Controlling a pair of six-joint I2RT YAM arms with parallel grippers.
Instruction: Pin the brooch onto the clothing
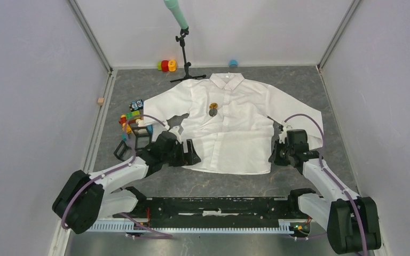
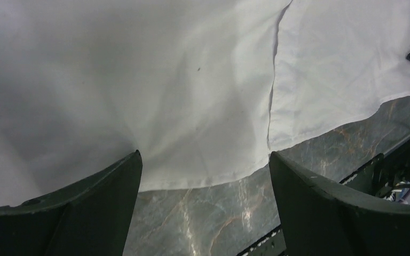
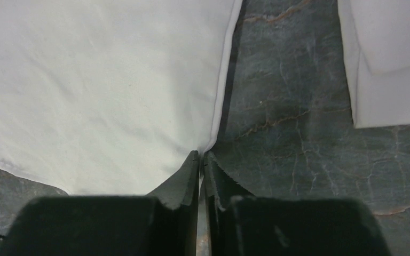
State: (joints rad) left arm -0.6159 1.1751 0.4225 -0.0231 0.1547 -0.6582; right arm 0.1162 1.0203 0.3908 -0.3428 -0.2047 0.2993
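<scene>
Nearest us, the right fingers (image 3: pixel 195 166) were pressed almost together, pinching the side edge of the shirt (image 3: pixel 96 80) close to its lower corner, toward the right edge of the tabletop (image 3: pixel 288 106). The left fingers (image 2: pixel 112 197) stood wide, straddling the hem at the other lower corner and holding nothing.

The shirt lay spread front-up across the middle of the tabletop, collar toward the far edge. The brooch (image 1: pixel 213 109) sat on its chest just beside the placket, well apart from both arms. We could not tell whether its pin was through the cloth.

We judged the step in hand to be gripping the hem to steady the fabric. Next, the left fingers would need to close on the hem, then pull gently.

We counted one shirt, one brooch and two arms, with a cluster of toy blocks (image 1: pixel 131 118) by the left edge.
</scene>
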